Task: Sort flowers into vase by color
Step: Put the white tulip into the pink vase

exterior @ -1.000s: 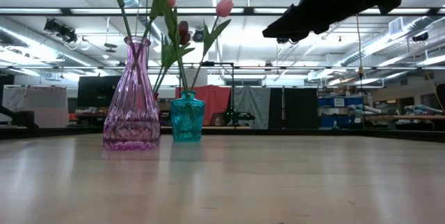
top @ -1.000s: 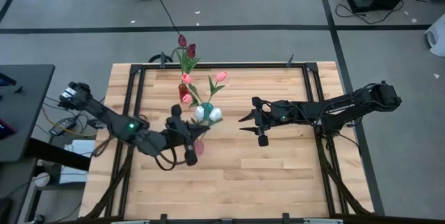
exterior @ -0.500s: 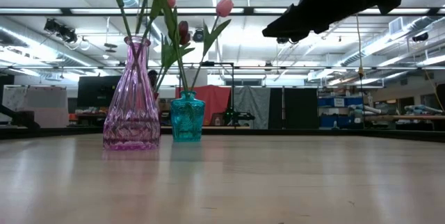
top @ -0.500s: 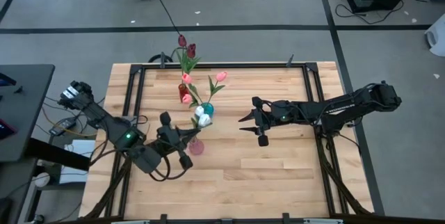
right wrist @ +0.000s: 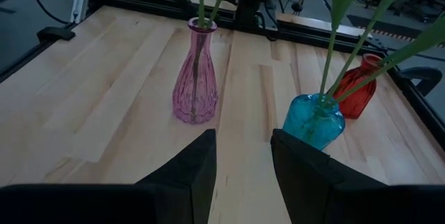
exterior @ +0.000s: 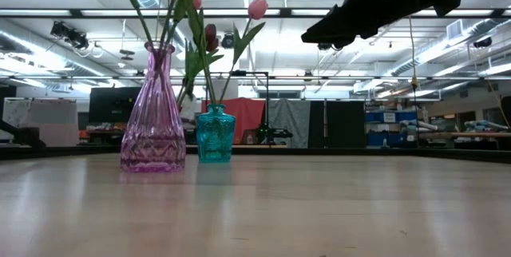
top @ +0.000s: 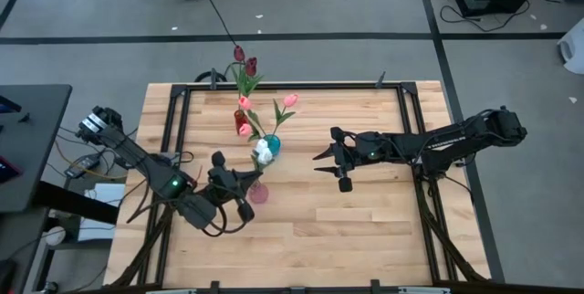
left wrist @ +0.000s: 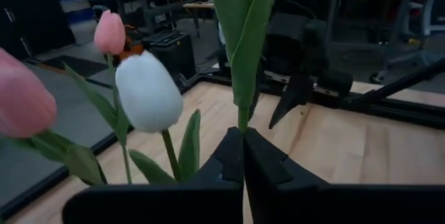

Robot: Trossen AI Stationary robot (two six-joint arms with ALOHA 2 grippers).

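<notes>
Above the table, the left gripper (top: 239,187) sits just beside the pink vase (top: 259,193), its fingers pinched together on a green stem, so the flower stands over the vase mouth, probably on its way in. Just past it the teal vase (top: 271,141) holds pink tulips (top: 264,150), and the red vase (top: 244,129) beyond carries maroon (top: 245,58) heads on long thin stems. The right gripper (top: 321,159) hangs well apart over bare wood, jaws spread and holding nothing; it looks to be waiting.

From table height, the pink vase (exterior: 152,113) is ribbed glass, wide-bellied with a narrow neck, stems rising from it. The squat teal vase (exterior: 215,133) stands just beside it. The table (exterior: 319,209) is pale, smooth plank.

Past the left wrist, the two fingers (left wrist: 268,165) are clamped on a stem (left wrist: 243,117) under a broad, folded leaf. A smooth white bud (left wrist: 148,92) stands near, with pink buds (left wrist: 110,33) farther off.

Past the right wrist, the dark fingers (right wrist: 309,168) stand apart, with the pink vase (right wrist: 195,78) ahead and the teal (right wrist: 313,122) and red (right wrist: 360,87) vases a little apart.
</notes>
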